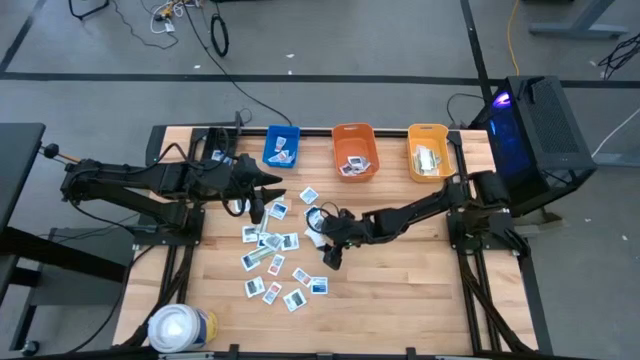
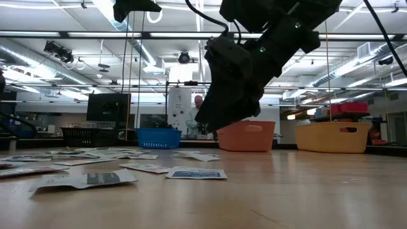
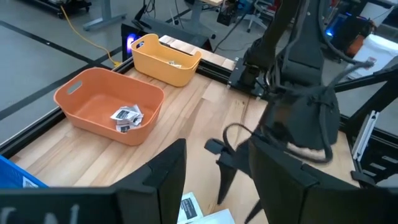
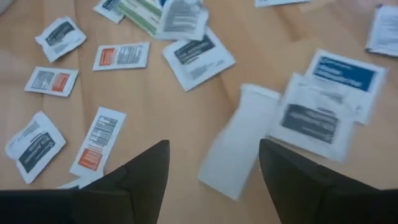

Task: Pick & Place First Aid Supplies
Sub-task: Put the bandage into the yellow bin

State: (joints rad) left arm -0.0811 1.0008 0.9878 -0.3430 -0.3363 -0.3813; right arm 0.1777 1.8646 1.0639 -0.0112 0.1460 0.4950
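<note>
Dozens of small flat white first aid packets (image 1: 272,262) scattered mid-table on the pale wooden table (image 1: 400,290), between both arms. Left gripper (image 1: 256,208) at the heap's 11 o'clock edge, fingers apart, holding nothing. Right gripper (image 4: 213,171) spread, empty — hovering over a plain white rectangular packet (image 4: 238,142), dead ahead between its fingers, long axis running 1 to 7 o'clock. Nearer: the right.
</note>
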